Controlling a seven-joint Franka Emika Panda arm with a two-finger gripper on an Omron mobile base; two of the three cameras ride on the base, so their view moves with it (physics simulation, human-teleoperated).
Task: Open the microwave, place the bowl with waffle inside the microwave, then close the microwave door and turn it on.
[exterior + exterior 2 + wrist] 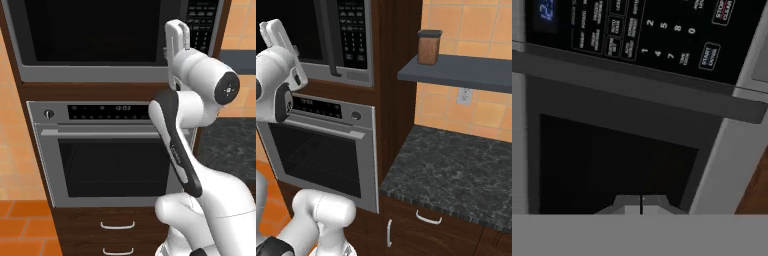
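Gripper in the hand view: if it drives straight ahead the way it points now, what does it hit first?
Most likely the black glass window of the grey-framed microwave door, just below its long dark bar handle. The gripper looks shut; how far off the glass is stays unclear.

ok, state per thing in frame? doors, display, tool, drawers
Grey-framed microwave door with black glass: shut.
Black microwave keypad panel with white buttons: blue display lit.
Steel oven door with horizontal bar handle: shut.
Oven display: lit.
Dark wood drawers below the oven: shut.
Lidded brown canister: upright on the grey shelf.
Tool: tips together, holding nothing.
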